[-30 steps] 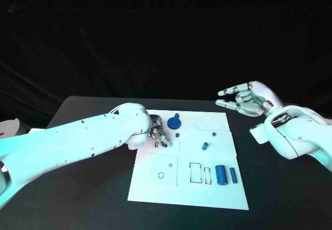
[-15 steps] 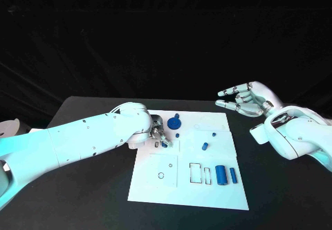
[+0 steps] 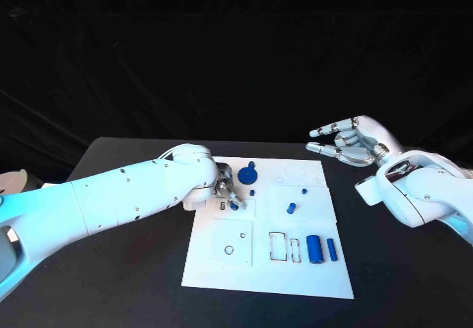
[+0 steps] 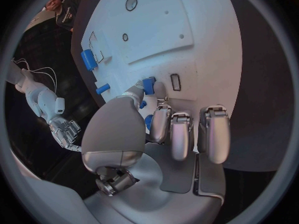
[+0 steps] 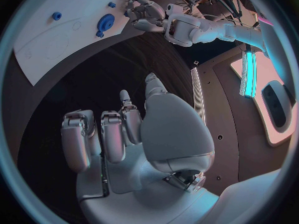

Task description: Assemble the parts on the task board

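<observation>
The left hand (image 3: 223,190) hangs over the task board's (image 3: 296,280) upper left corner, fingers curled down around a small blue part (image 4: 149,84) at their tips; whether they truly pinch it, I cannot tell. A blue gear (image 3: 247,176) lies just beside them at one o'clock. The right hand (image 3: 347,142), loosely curled and empty, hovers well apart, so the left is nearer.

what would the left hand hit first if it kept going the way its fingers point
Probably the small blue part right at its fingertips, on the task board; the left hand may already touch it, depth is unclear.
</observation>
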Controlling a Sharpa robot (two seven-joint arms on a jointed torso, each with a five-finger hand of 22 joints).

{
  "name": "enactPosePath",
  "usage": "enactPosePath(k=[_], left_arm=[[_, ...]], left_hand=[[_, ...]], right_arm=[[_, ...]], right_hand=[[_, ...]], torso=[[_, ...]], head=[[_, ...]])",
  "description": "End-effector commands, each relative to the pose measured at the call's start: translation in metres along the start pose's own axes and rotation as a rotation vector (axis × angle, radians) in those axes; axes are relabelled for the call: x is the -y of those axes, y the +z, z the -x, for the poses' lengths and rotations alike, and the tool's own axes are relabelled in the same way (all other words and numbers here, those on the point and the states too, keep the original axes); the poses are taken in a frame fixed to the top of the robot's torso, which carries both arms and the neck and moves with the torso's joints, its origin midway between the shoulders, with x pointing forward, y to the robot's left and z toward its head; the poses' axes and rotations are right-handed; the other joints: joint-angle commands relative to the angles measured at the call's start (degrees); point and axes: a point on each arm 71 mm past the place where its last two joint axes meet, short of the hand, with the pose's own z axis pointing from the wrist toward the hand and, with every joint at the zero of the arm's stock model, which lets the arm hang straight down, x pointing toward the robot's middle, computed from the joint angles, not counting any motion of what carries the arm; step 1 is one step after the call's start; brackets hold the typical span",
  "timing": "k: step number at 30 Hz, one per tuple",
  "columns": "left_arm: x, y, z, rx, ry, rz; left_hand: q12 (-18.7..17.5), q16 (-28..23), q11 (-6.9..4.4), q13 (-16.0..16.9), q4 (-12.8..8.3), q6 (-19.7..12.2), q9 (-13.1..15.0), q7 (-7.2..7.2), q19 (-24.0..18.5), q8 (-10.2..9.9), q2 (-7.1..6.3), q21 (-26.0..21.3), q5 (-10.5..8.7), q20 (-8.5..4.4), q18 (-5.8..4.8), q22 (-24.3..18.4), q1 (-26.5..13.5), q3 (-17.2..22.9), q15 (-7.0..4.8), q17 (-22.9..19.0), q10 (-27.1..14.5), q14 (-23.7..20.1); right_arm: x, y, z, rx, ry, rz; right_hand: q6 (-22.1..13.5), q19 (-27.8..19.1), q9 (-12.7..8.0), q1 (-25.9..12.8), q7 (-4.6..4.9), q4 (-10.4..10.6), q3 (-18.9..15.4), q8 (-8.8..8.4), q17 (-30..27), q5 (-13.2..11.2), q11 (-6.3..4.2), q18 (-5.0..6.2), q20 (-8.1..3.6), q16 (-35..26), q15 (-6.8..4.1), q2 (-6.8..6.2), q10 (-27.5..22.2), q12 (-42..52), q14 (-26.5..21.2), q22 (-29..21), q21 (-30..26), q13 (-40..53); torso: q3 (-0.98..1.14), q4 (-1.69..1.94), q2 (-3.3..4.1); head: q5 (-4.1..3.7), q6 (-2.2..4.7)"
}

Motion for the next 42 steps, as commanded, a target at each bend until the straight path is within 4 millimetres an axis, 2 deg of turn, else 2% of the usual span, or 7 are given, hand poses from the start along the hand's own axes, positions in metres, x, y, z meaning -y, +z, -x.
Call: enactPosePath(k=[1, 11, 17, 22, 27, 42], left_arm=[[-0.0075, 0.0095, -0.0242, -0.087, 0.052, 0.045], [-0.0089, 0.0099, -0.0243, -0.094, 0.057, 0.049], [-0.0098, 0.0100, -0.0241, -0.094, 0.057, 0.051], [-0.0101, 0.0100, -0.0243, -0.097, 0.059, 0.051], [-0.0102, 0.0099, -0.0246, -0.103, 0.063, 0.051], [-0.0095, 0.0092, -0.0254, -0.107, 0.067, 0.047]], left_hand=[[-0.2, 0.2, 0.06, 0.4, 0.2, -0.1, 0.1, -0.25, 3.9, -0.2, 1.32, -0.3, -0.17, 0.25, -0.75, 11.4, 0.3, -0.7, 0.26, 15.1, 0.7, 5.9], [-0.1, 0.2, 0.03, 0.4, 1.8, 0.1, 0.2, -0.28, 4.0, 0.0, 0.94, -0.1, -0.11, 0.21, -0.80, 11.6, -1.5, -2.1, 0.23, 15.1, 0.8, 5.9], [-0.1, 0.2, 0.04, 0.4, 3.6, 0.2, 0.2, -0.27, 4.1, 0.1, 1.35, -0.1, 0.02, 0.20, -0.82, 11.7, -3.4, -3.2, 0.22, 15.1, 0.8, 5.9], [-0.1, 0.2, 0.06, 0.5, 4.9, 0.2, 0.2, -0.24, 4.1, 0.2, 0.95, -0.1, 0.03, 0.19, -0.82, 11.7, -4.7, -4.1, 0.23, 15.1, 0.8, 5.9], [0.0, 0.2, 0.05, 0.5, 5.3, 0.3, 0.2, -0.27, 4.1, 0.3, 0.31, -0.1, 0.03, 0.19, -0.84, 11.8, -5.0, -4.8, 0.23, 15.1, 0.8, 5.9], [0.1, 0.2, 0.03, 0.6, 5.7, 0.4, 0.3, -0.30, 4.1, 0.5, -0.48, -0.1, 0.01, 0.20, -0.85, 11.8, -5.3, -6.0, 0.22, 15.1, 0.9, 5.9]], right_arm=[[-0.0012, -0.0003, -0.0012, -0.012, -0.002, 0.011], [-0.0011, -0.0006, -0.0008, -0.012, -0.003, 0.011], [-0.0011, -0.0007, -0.0007, -0.013, -0.003, 0.012], [-0.0011, -0.0008, -0.0007, -0.014, -0.003, 0.012], [-0.0010, -0.0008, -0.0005, -0.014, -0.003, 0.012], [-0.0009, -0.0008, -0.0006, -0.016, -0.003, 0.013]], right_hand=[[-0.1, 4.2, 0.1, -0.6, -0.28, 0.1, -0.3, 0.04, 11.0, 0.3, 0.19, 0.47, 0.26, -0.3, 0.14, 0.03, 0.1, -0.4, 5.1, 11.8, -0.4, 7.5], [-0.1, 4.2, 0.1, -0.8, -0.27, 0.2, -0.6, 0.02, 10.9, 0.3, 0.20, 0.48, 0.26, -0.4, 0.15, -0.03, 0.1, -0.6, 5.1, 11.7, -0.4, 7.4], [-0.1, 4.1, 0.1, -0.9, -0.27, 0.3, -0.8, 0.02, 10.7, 0.3, 0.20, 0.53, 0.26, -0.5, 0.15, -0.05, 0.0, -0.7, 5.1, 11.6, -0.5, 7.3], [-0.1, 4.1, 0.1, -1.0, -0.27, 0.3, -0.9, 0.01, 10.6, 0.3, 0.21, 0.54, 0.26, -0.5, 0.15, -0.07, -0.1, -0.9, 5.0, 11.5, -0.5, 7.2], [-0.1, 4.0, 0.1, -1.0, -0.27, 0.4, -1.0, 0.01, 10.5, 0.3, 0.21, 0.57, 0.26, -0.6, 0.15, -0.09, -0.1, -1.1, 5.0, 11.4, -0.6, 7.1], [-0.1, 3.9, 0.1, -1.1, -0.26, 0.4, -1.0, 0.01, 10.4, 0.4, 0.21, 0.59, 0.26, -0.7, 0.16, -0.10, -0.2, -1.2, 5.0, 11.3, -0.6, 7.1]], torso=[[-0.01, -0.02, 0.00], [-0.01, 0.02, 0.00], [-0.02, 0.01, 0.00], [-0.02, 0.00, -0.01], [-0.02, 0.01, 0.00], [-0.03, 0.02, 0.00]], head=[[-0.06, 0.03], [-0.12, -0.03], [-0.14, -0.08], [-0.13, -0.07], [-0.17, -0.06], [-0.17, -0.19]])
